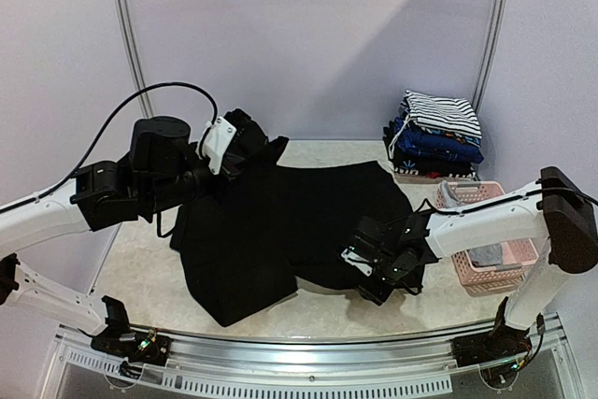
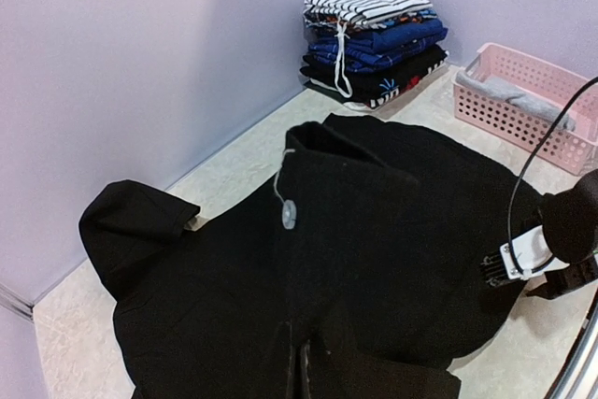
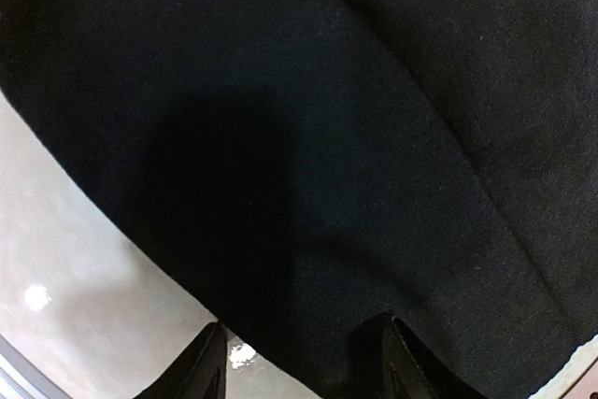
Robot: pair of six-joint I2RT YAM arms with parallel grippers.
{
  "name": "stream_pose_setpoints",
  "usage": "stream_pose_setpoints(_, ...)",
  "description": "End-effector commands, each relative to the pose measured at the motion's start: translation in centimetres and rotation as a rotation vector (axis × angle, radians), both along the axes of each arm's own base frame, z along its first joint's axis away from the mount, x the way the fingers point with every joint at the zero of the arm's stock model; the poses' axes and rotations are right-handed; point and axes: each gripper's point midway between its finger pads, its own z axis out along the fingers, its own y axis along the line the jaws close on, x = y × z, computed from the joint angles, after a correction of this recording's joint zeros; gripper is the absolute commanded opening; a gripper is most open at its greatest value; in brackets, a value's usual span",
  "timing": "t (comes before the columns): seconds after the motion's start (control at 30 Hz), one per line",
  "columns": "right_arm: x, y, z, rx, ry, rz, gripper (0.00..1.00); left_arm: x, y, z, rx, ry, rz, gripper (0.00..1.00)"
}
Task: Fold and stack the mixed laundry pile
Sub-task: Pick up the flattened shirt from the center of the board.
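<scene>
First, left gripper [image 1: 250, 142]: jaws together, pinched on the black garment [image 1: 299, 217] up by its collar, and the cloth tents toward the wrist.
Black garment: spread across the middle of the table [image 1: 140, 263], its near hem lying under the right arm.
Right gripper [image 3: 304, 371]: fingers apart, low over that near hem with the cloth edge between them; no grip shows yet.
Folded stack [image 1: 437, 137]: far right corner, striped garment [image 1: 441, 111] on top, right beside the black one.
Pink basket [image 1: 486, 231]: right edge, just nearer than the stack, with a grey garment [image 2: 509, 91] inside.
Handling: probably light and limp, sagging and creasing easily, so it will trail a pinch rather than hold its shape. Hem corners or shoulder seams look the best holds, one per arm, so a fold falls straight.
Left wrist view alone: a grey toggle hanging on a cord and the raised ridge of cloth.
Right wrist view alone: the hem between the fingers, which the overhead view hides beneath the wrist.
</scene>
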Motion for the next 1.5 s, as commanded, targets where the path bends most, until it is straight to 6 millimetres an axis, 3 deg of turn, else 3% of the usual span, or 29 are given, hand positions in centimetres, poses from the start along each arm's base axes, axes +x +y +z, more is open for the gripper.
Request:
stream_pose_setpoints(0.0,0.5,-0.2,-0.5,-0.028,0.000,-0.016,0.56,0.3,0.2,-0.5,-0.004,0.016,0.006,0.00)
stream_pose_setpoints(0.43,2.2,-0.5,0.3,-0.055,-0.084,-0.052,0.35,0.1,0.4,0.0,-0.017,0.011,-0.001,0.00)
stream_pose_setpoints(0.8,2.2,0.0,0.9,-0.030,-0.080,-0.044,0.00,-0.4,0.2,0.4,-0.029,0.020,-0.029,0.00)
stream_pose_setpoints(1.07,1.6,0.0,3.7,0.016,-0.078,-0.049,0.00,-1.5,0.0,2.2,-0.030,0.053,-0.070,0.00)
stream_pose_setpoints(1.23,1.7,0.1,5.6,0.046,-0.091,-0.048,0.00,-1.6,0.2,4.2,-0.033,0.047,-0.068,0.00)
stream_pose_setpoints(1.47,2.3,-0.2,6.9,0.050,-0.136,-0.066,0.00,-1.3,0.3,7.5,-0.008,0.020,-0.065,0.00)
